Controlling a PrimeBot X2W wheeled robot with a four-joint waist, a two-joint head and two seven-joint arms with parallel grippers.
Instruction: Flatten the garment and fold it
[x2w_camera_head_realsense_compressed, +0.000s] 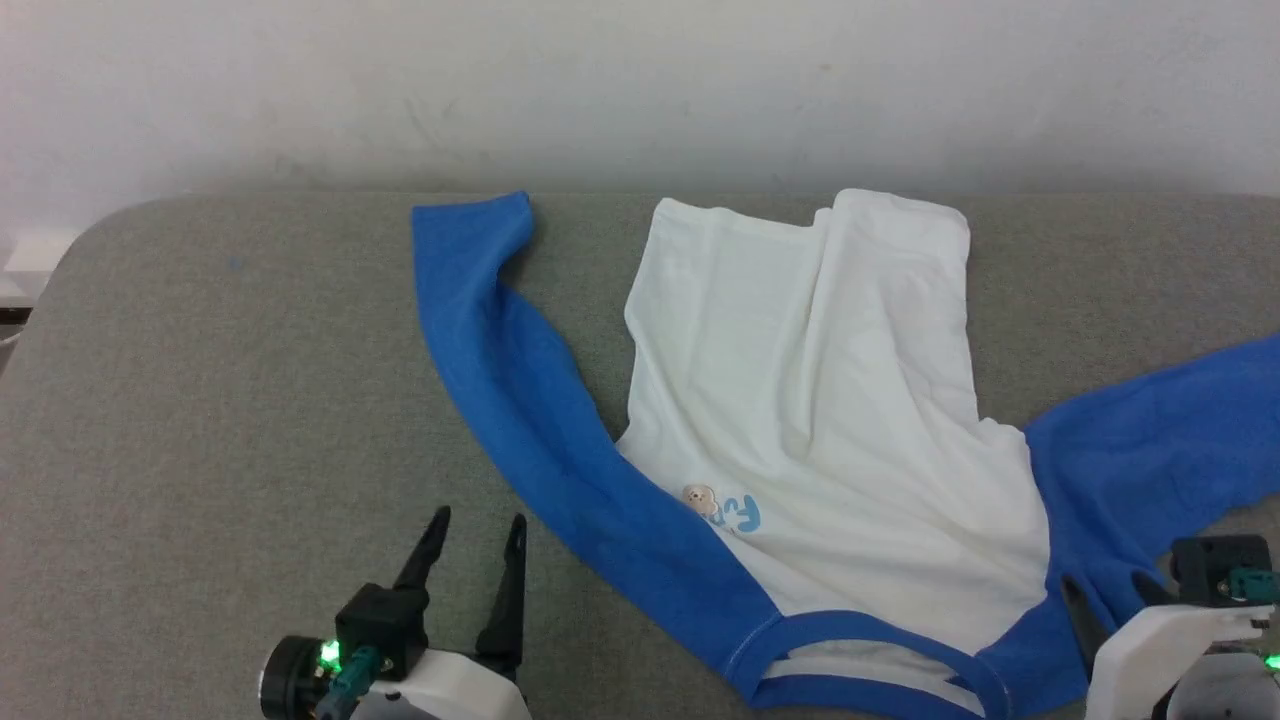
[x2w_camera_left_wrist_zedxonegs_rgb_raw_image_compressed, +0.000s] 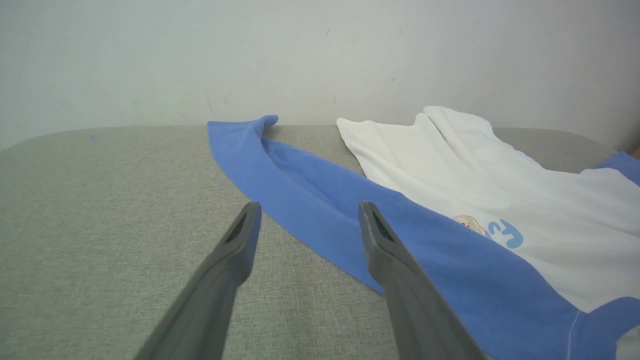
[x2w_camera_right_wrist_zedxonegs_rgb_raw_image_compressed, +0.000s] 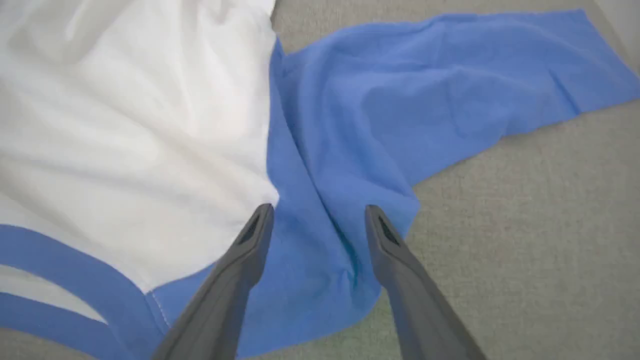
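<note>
The garment (x2w_camera_head_realsense_compressed: 800, 400) lies spread on the grey table, neckband toward me, its white body wrinkled with a fold down the middle. Its left blue sleeve (x2w_camera_head_realsense_compressed: 520, 400) runs up and away to the far edge; its right blue sleeve (x2w_camera_head_realsense_compressed: 1160, 440) stretches off to the right. My left gripper (x2w_camera_head_realsense_compressed: 475, 540) stands open over bare table just left of the left sleeve (x2w_camera_left_wrist_zedxonegs_rgb_raw_image_compressed: 310, 200), holding nothing. My right gripper (x2w_camera_head_realsense_compressed: 1105, 590) hovers open above the right shoulder seam (x2w_camera_right_wrist_zedxonegs_rgb_raw_image_compressed: 320, 220), both fingers spread over blue fabric with nothing pinched between them.
The grey padded table (x2w_camera_head_realsense_compressed: 200, 400) has a rounded far-left corner and ends at a pale wall (x2w_camera_head_realsense_compressed: 640, 90). Bare surface lies left of the shirt and beyond the right sleeve (x2w_camera_right_wrist_zedxonegs_rgb_raw_image_compressed: 525, 210).
</note>
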